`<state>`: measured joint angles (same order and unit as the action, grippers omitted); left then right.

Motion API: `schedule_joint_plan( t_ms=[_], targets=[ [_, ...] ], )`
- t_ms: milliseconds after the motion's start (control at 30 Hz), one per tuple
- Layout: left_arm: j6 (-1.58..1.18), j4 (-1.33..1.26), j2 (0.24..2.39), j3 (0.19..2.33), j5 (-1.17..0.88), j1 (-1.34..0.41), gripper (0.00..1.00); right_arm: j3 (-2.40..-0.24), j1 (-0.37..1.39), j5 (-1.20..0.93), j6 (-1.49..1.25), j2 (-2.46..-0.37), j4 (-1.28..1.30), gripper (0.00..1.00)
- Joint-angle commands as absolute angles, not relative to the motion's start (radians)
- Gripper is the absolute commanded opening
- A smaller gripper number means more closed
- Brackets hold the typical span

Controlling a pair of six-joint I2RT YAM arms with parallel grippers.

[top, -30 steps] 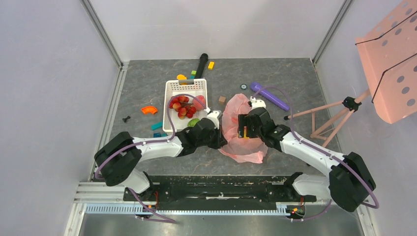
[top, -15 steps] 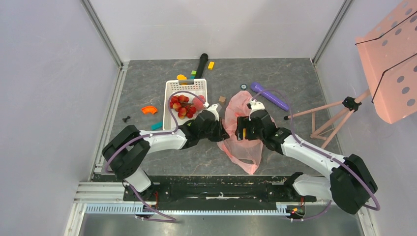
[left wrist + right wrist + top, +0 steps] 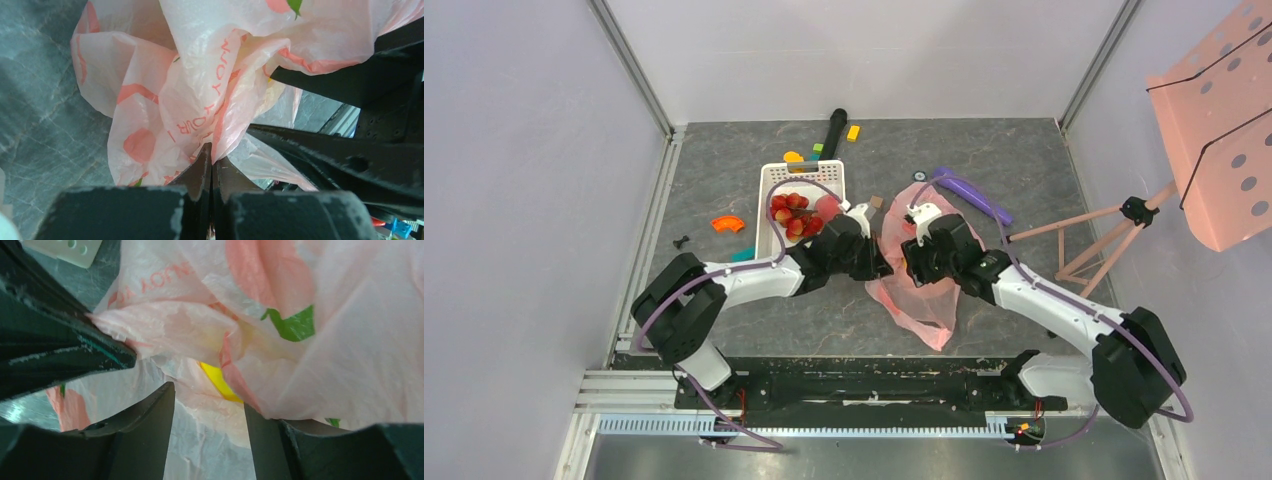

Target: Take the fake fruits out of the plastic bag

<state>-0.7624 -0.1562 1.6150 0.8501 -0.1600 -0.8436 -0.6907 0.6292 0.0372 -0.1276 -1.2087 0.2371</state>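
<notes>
The pink plastic bag (image 3: pixel 921 292) lies crumpled between my two grippers, stretched toward the near edge. My left gripper (image 3: pixel 880 268) is shut on a fold of the bag's edge (image 3: pixel 212 152). My right gripper (image 3: pixel 912 262) is open at the bag's mouth, its fingertips (image 3: pixel 167 391) spread over thin film (image 3: pixel 207 400). A yellow fruit (image 3: pixel 220 382) shows through the film inside the bag. Red fake fruits (image 3: pixel 794 215) lie in the white basket (image 3: pixel 774 180). Other fruits in the bag are hidden.
A purple cylinder (image 3: pixel 974 197) lies behind the bag. A black cylinder (image 3: pixel 834 128), small coloured blocks (image 3: pixel 853 132) and an orange curved piece (image 3: pixel 725 224) lie around the basket. A pink stand (image 3: pixel 1104 235) is at the right. Grey walls enclose the table.
The left gripper has moved a little away from the bases. The bag has been stretched longer. The left arm now covers the green fruit in the basket.
</notes>
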Motion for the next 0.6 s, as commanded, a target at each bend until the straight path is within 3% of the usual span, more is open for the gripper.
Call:
schedule_joint_plan(
  t_ms=[0, 567],
  targets=[
    [-0.707, -0.129, 1.626, 0.930, -0.215, -0.805, 0.02, -0.797, 0.621, 0.003, 0.130, -1.245, 0.302, 0.55],
    [-0.654, -0.071, 1.715, 1.021, -0.283, -0.780, 0.02, -0.984, 0.549, 0.003, 0.433, -1.462, 0.345, 0.58]
  ],
)
